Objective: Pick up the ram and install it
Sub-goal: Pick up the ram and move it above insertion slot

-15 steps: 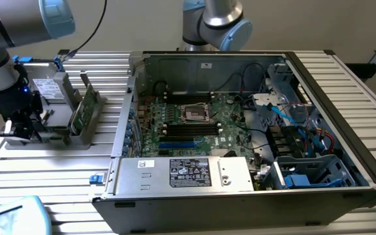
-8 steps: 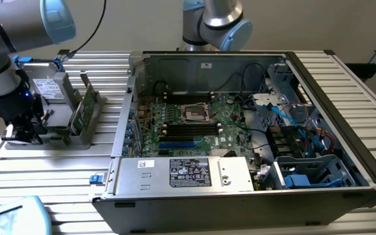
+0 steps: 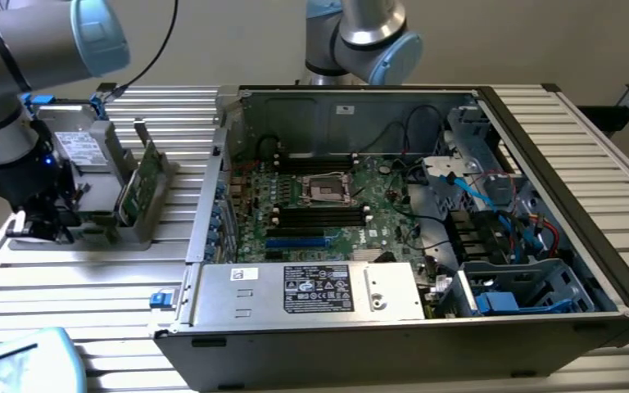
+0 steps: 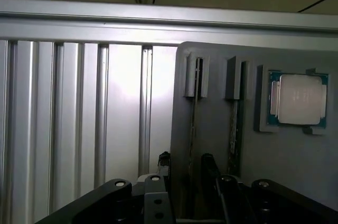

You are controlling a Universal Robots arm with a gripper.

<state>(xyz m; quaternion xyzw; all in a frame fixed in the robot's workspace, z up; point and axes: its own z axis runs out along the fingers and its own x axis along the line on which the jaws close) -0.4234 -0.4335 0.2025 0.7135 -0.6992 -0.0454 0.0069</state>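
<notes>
Apparently edge-on in the grey holder (image 4: 296, 166), ram (image 4: 193, 109) lying between the spread fingers (image 4: 209, 167) of the hand (image 4: 186, 165).

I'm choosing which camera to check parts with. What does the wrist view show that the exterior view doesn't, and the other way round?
Wrist view: the silver CPU chip lying in a recess of the gray holder, and a thin stick, likely the ram, edge-on in a slot between the open tool's fingers. Exterior view: the open computer case, its motherboard, the power supply, and a taller green card standing in the holder. Both: the holder, the tool above it, the slatted table.
</notes>
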